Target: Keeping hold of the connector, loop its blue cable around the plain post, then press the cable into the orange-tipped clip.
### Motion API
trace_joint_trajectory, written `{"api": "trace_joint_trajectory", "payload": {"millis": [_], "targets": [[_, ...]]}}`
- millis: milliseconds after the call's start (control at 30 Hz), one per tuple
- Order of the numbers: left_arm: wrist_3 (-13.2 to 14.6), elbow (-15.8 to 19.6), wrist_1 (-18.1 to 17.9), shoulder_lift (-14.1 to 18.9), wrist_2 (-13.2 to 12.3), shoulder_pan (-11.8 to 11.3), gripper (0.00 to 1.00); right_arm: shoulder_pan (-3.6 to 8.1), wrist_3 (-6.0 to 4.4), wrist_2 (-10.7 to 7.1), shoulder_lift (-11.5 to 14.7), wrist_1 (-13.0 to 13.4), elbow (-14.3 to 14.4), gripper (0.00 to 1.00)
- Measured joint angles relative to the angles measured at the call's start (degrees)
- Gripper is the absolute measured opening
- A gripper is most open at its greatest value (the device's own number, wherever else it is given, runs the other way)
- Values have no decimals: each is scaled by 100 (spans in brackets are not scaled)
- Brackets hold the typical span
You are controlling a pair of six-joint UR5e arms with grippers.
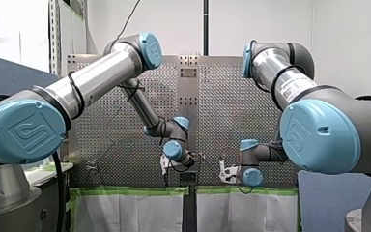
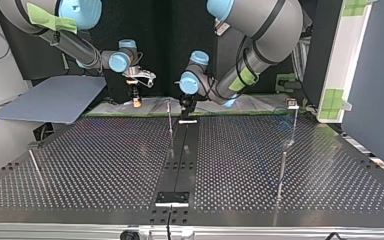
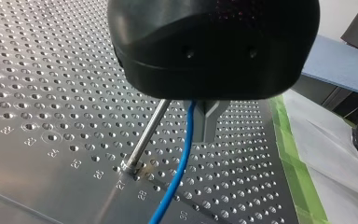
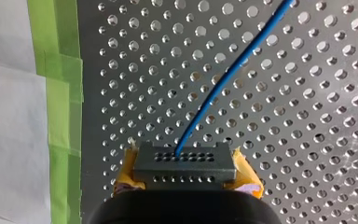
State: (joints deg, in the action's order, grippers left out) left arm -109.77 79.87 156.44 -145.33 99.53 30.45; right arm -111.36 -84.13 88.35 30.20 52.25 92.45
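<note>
Right gripper around the connector.

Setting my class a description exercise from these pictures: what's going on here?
My right arm's hand is shut on a black connector, gripped between its yellow pads, with the blue cable running from it over the perforated table. My left arm's hand hangs low by a metal post, the cable coming out from under it. The cable passes next to the post and does not look wrapped round it, so the looping seems not yet done.
</note>
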Motion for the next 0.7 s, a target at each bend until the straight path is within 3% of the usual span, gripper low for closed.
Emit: {"api": "trace_joint_trajectory", "payload": {"millis": [100,167,200,267,300,367,533,600,633,667,700], "targets": [[3,0,-2,-1,0,-3,6,9,0,0,0,-7,-1,0],[10,0,-5,-2,1,-6,17,11,0,-1,0,-11,-2,0],[14,0,-9,-2,3,-7,17,11,0,-1,0,-12,-2,0],[28,0,-17,-1,6,-9,34,14,0,0,0,-14,-2,0],[38,0,-20,-1,7,-10,34,16,0,-1,0,-15,-2,0],[67,0,-18,-3,25,-17,47,20,0,-1,0,-20,-2,0],[146,0,-3,-2,142,-32,49,29,0,-1,0,-45,-5,0],[207,0,21,-1,130,-48,55,31,0,-1,0,-56,-4,0],[239,0,41,0,109,-56,65,32,0,0,0,-60,-4,0],[291,0,81,0,77,-67,84,34,0,-1,0,-66,-4,0],[334,0,119,0,61,-75,84,36,0,-1,0,-71,-3,0]]}}
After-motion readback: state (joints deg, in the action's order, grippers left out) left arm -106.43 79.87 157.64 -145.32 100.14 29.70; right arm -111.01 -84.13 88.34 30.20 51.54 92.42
